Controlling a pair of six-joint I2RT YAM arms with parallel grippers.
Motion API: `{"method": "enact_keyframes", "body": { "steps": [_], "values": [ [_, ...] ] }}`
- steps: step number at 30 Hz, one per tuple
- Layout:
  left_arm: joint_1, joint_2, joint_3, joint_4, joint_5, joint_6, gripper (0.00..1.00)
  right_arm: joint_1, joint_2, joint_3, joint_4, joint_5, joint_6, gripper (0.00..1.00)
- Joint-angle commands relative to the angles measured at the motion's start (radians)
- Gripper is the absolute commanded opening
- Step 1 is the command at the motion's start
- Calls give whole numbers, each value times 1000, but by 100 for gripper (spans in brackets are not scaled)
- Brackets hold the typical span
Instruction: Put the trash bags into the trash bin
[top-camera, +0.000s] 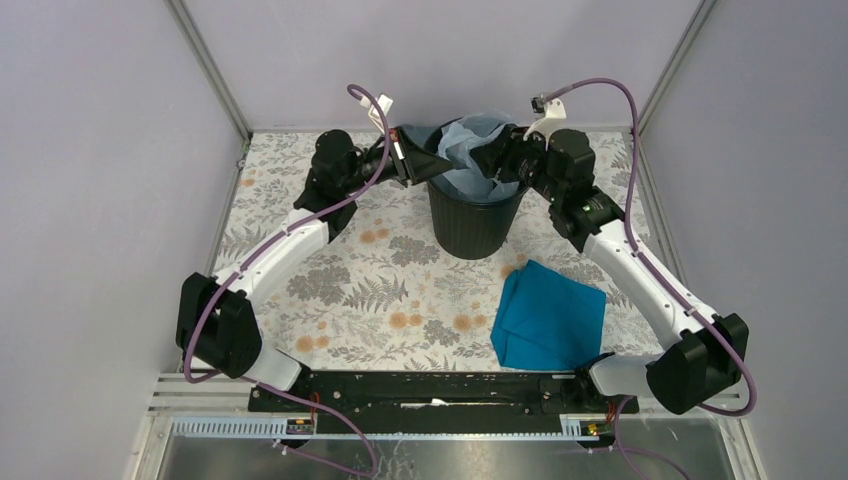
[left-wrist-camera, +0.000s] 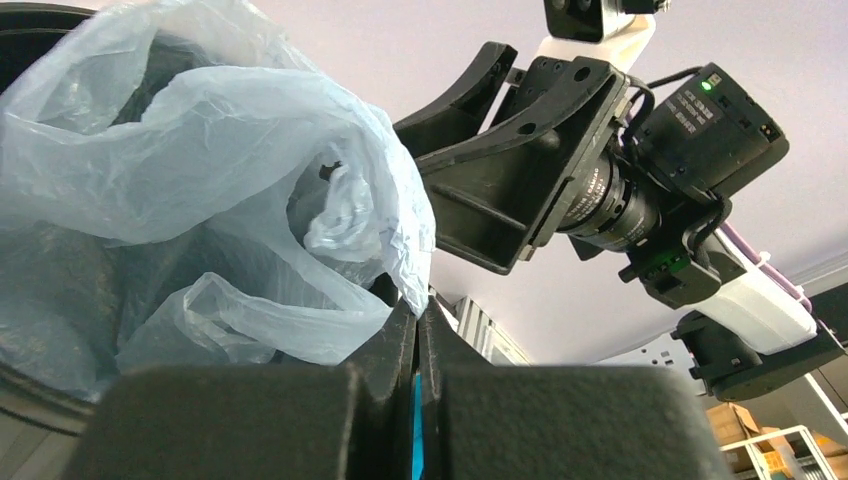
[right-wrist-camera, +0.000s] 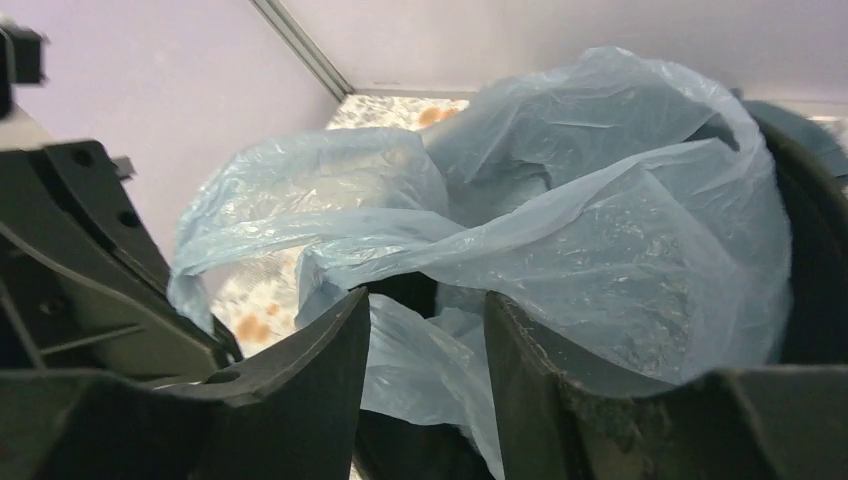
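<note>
Black trash bin (top-camera: 465, 228) upright at the far middle of the flowered counter (top-camera: 330, 290). Pale blue trash bag (top-camera: 466, 140) bunched in and over its mouth, partly down inside, with wrinkled folds rising above the rim.

Left arm (top-camera: 280, 250) reaching in from the left, left jaws at the bin's left rim. In the left wrist view, clenched tight, fingers (left-wrist-camera: 385, 375) pressed flat together, and the bag's (left-wrist-camera: 200, 150) lower edge running down into their tips, apparently pinched there.

Right arm (top-camera: 640, 270) reaching in from the right, right jaws over the bin's right rim and pointing into the mouth. In the right wrist view, released, fingers (right-wrist-camera: 300, 390) apart with a clear gap. A fold of the film (right-wrist-camera: 600, 230) sagging into that gap, not squeezed.

Teal cloth (top-camera: 548, 315) folded flat on the counter, near the bin's right front and apart from it.
</note>
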Motion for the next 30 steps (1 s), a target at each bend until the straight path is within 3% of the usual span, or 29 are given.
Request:
{"method": "enact_keyframes", "body": {
  "steps": [1,6,15,17,23,26,30],
  "values": [
    [22,-27,1,14,-7,13,0,20,5,-39,184,23,219,54],
    [27,-26,-6,27,-2,3,0,44,18,-60,271,7,244,69],
    [43,-39,-32,62,11,-20,0,73,14,-120,404,-14,262,78],
    [49,-40,-46,105,26,-56,0,73,29,-127,449,-17,272,75],
    [65,-43,-58,123,38,-74,0,76,93,-96,465,19,258,47],
    [74,-52,-63,123,34,-74,0,77,107,-96,481,20,240,45],
    [78,-48,-62,125,34,-80,0,83,136,-73,492,5,226,51]
  ]
}}
